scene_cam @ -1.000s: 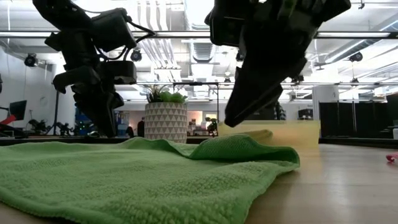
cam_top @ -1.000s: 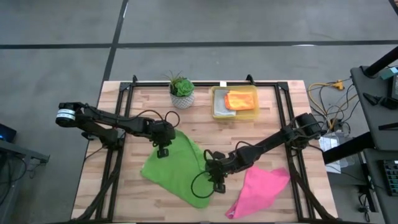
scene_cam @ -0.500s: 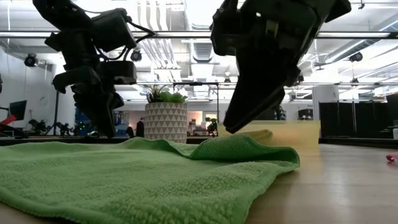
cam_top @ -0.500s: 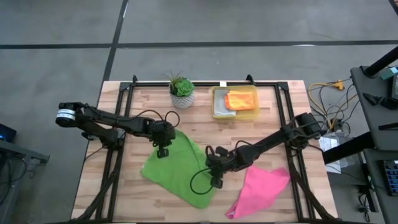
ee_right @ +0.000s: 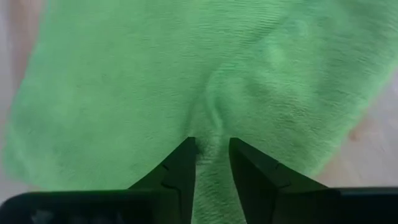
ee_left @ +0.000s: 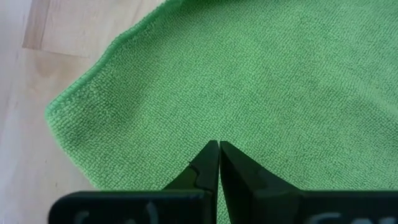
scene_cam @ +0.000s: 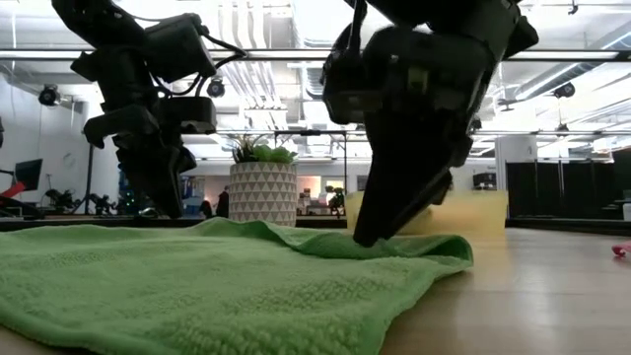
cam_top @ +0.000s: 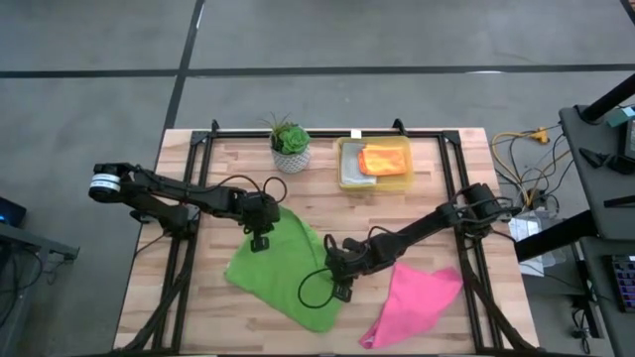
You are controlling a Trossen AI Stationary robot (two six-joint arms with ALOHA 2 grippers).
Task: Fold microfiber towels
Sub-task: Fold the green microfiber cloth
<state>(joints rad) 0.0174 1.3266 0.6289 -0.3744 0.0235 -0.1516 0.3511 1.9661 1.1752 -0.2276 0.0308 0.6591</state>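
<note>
On the wooden table (cam_top: 203, 164) lies the big green towel (cam_top: 281, 270), spread out almost flat near the middle. The pink towel (cam_top: 417, 299) sits crumpled to its right, well apart from the grippers. An orange towel (cam_top: 381, 160) rests inside the yellow bin (cam_top: 347, 171) at the back, next to a small potted plant (cam_top: 290, 142).

The right gripper (ee_right: 210, 149) is down on the right edge of the green towel. Its 2 fingers (ee_right: 180, 163) are a little way apart with a small ridge of green cloth bunched up between them. It looks like it is pinching that edge so it can lift it and fold it over.

The left gripper (ee_left: 219, 149) is at the far corner of the same towel, with its 2 fingers pressed tight together. Nothing is caught between them. The tips hover a little above the cloth, so it is not pinning that corner.

No fold is made in the green towel yet.
</note>
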